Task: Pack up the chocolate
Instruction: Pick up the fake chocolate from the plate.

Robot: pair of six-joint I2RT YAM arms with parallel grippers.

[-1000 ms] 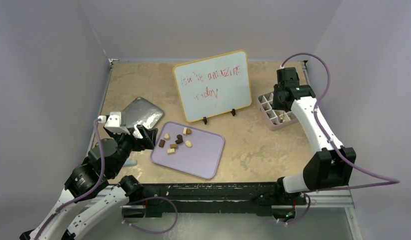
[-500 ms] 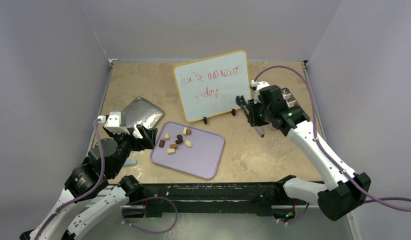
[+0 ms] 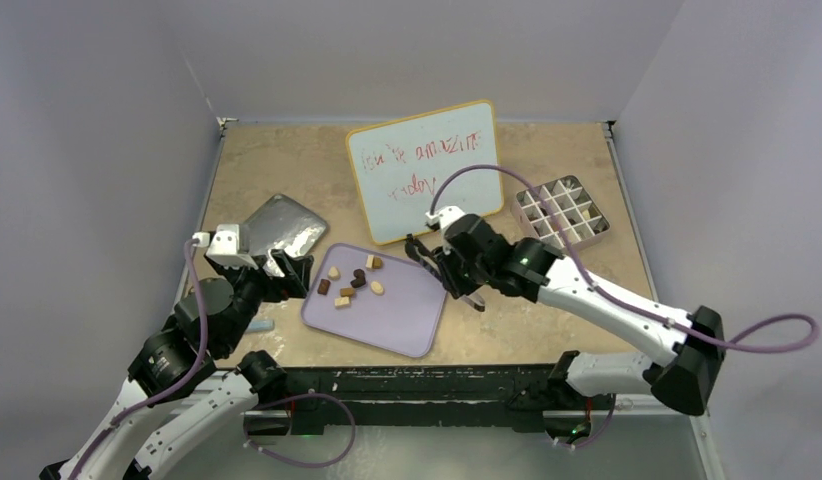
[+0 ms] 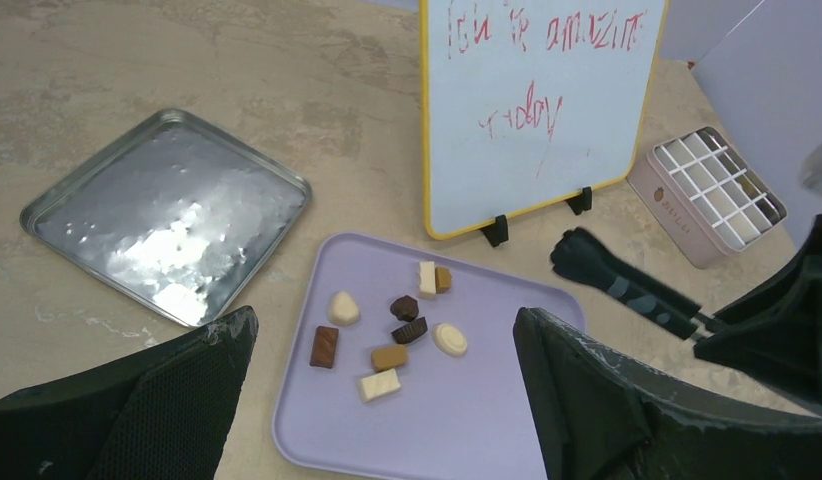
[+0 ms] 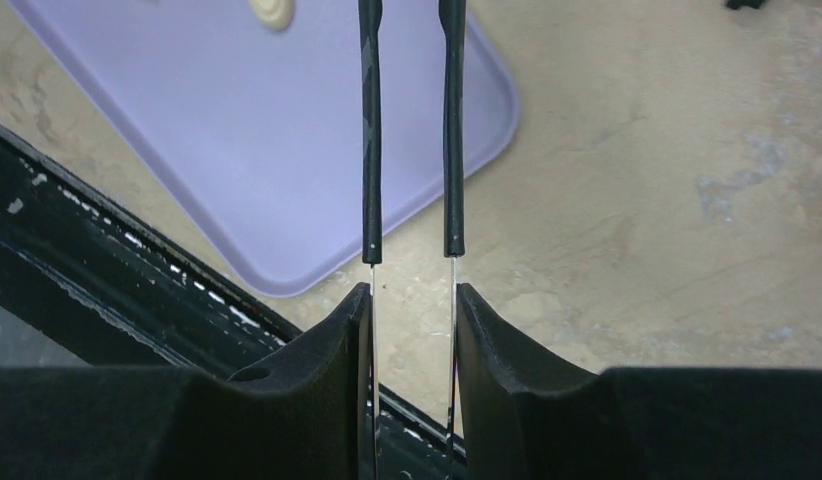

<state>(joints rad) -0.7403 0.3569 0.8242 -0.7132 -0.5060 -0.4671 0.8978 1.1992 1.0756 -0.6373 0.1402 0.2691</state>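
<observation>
1. While no gripper touches it, the chocolate (image 4: 392, 325) lies in a small cluster on the upper left part of the lavender tray (image 4: 467, 420).
2. The right gripper (image 5: 412, 300) pinches thin black tweezers (image 5: 370, 150), whose prongs reach over the tray's right side.
3. The left gripper (image 3: 284, 272) hovers at the tray's left end, jaws spread wide, holding nothing.
4. A pink gridded box (image 3: 562, 210) sits at the right of the frame, beside a whiteboard (image 3: 427, 170).

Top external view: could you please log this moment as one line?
right gripper: shut on tweezers, at right edge of lavender tray | left gripper: open, empty, beside tray | chocolate: loose on tray
</observation>
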